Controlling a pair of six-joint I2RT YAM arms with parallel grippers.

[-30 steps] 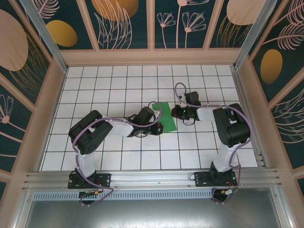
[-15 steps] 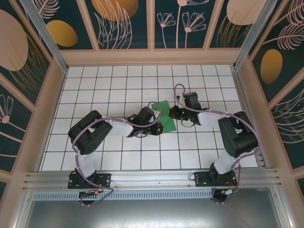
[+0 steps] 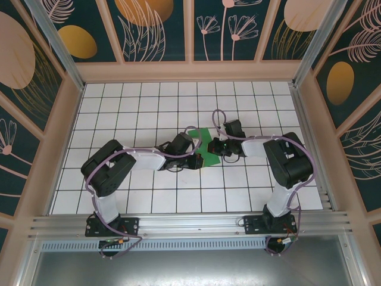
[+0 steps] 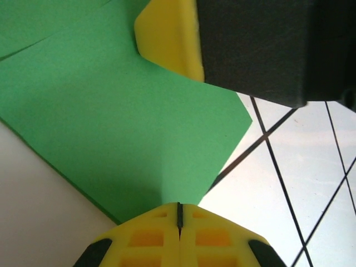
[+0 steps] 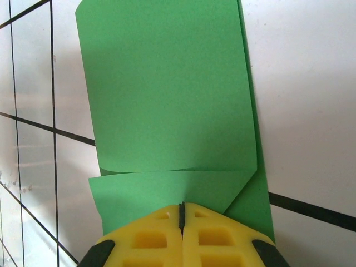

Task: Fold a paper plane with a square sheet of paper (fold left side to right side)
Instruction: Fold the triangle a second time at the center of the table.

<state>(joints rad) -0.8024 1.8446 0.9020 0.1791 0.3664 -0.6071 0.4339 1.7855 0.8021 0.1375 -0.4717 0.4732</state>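
The square sheet of paper lies partly folded, bright green, on the white tiled floor between my two grippers. In the right wrist view a lower flap lies doubled over the main sheet, and my right gripper is shut on that flap's edge. My left gripper is shut, with its tips over the near edge of the paper; whether it pinches the paper I cannot tell. One yellow finger of the right gripper rests on the paper just beyond. From above, the left gripper and right gripper stand close together.
Black grid lines mark the white floor. Patterned walls enclose it at the back and both sides. A metal rail carrying the arm bases runs along the near edge.
The right gripper has moved left across the paper, carrying its right part up and over. The green patch still looks about as wide. The left gripper has stayed in place.
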